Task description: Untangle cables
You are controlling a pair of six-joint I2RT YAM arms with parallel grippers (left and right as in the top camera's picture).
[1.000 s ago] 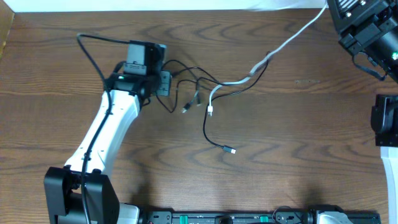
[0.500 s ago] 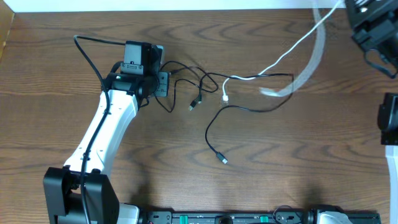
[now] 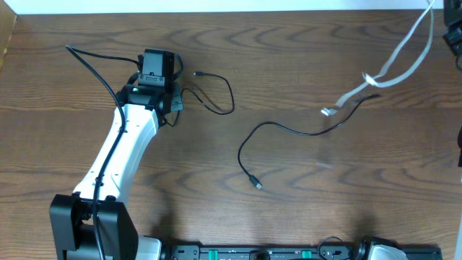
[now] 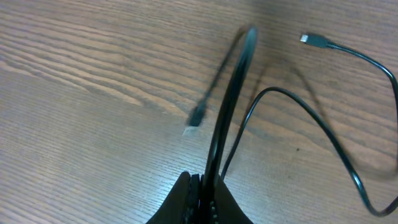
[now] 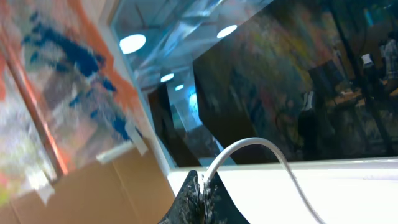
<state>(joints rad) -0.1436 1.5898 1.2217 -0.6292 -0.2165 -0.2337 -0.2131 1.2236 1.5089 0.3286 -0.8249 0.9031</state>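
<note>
Cables [image 3: 289, 128] have separated: the white cable [image 3: 346, 97] hangs far right, clamped in the right hand [image 5: 200, 186]; 1 black cable [image 3: 317, 133] lies loose on the tabletop [image 3: 144, 209]; the left hand [image 4: 202, 186] pinches a 2nd black cable [image 3: 232, 97]. Untangling looks nearly finished.

The thin white cord [image 3: 349, 96] runs off the overhead view's top right edge, and in the left wrist view the thin black cord [image 4: 231, 87] and its small plug [image 4: 195, 118] are smeared with blur.

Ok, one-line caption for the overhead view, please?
Left hand pinches a short black cable; white cable runs off top right, longer black cable beside it.
</note>
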